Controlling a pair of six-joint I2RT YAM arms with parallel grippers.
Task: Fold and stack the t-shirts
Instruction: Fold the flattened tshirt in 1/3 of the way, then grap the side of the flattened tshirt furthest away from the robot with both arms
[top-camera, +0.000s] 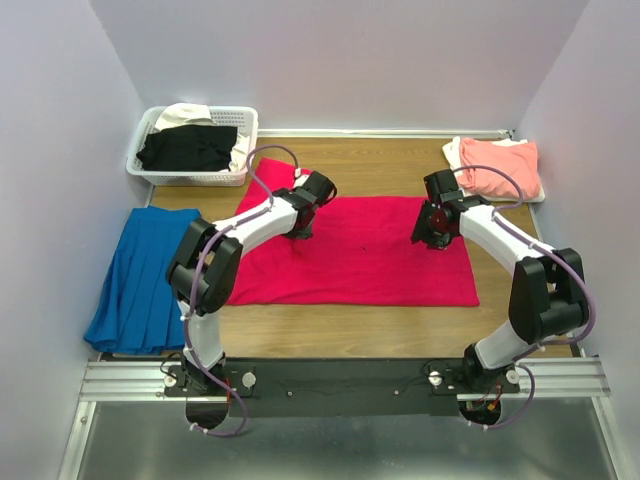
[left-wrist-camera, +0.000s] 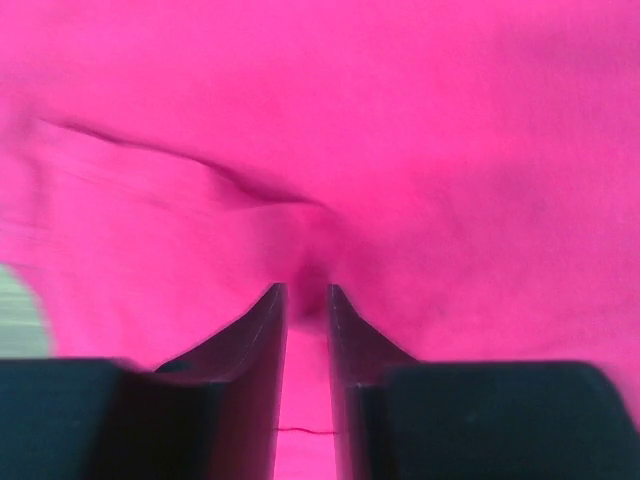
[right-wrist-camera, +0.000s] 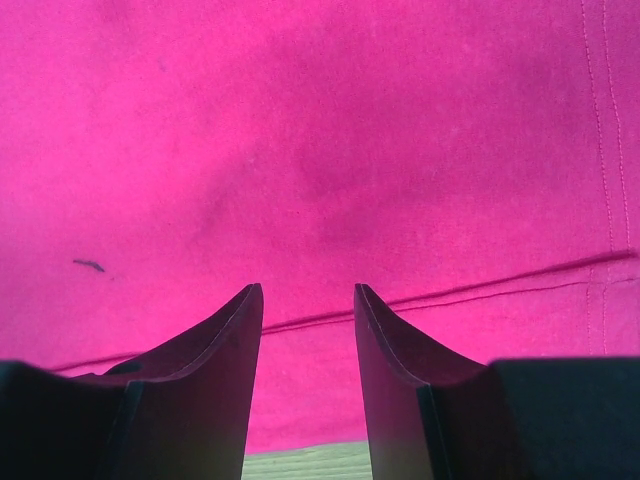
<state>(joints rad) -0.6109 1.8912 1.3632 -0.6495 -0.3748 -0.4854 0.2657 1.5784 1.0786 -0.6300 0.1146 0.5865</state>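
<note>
Starting at the near edge of the table (top-camera: 330, 330), the two arms rise from their bases and reach forward over the red t-shirt (top-camera: 360, 265). It lies spread flat across the middle of the table, wider than it is deep. To its left a blue pleated garment (top-camera: 140, 280) lies on the table, its right edge just beside the shirt.

The left hand (top-camera: 299, 234) points down onto the shirt's far left part. In the left wrist view its dark fingers (left-wrist-camera: 250, 350) stand narrow, with a pucker of red cloth gathered between the tips and a crease running off to the left.

The right hand (top-camera: 428, 238) is a little above the shirt's far right part. In the right wrist view its fingers (right-wrist-camera: 215, 350) are parted moderately and hold nothing, with flat red cloth and a stitched seam line beyond the tips and a sliver of table below.

At the far left stands a white lattice basket (top-camera: 190, 178). In it lies a black t-shirt (top-camera: 190, 148), with a white one (top-camera: 183, 114) behind it. In the far right corner a salmon-pink t-shirt (top-camera: 497, 165) lies folded on top of a cream one (top-camera: 455, 152).
</note>
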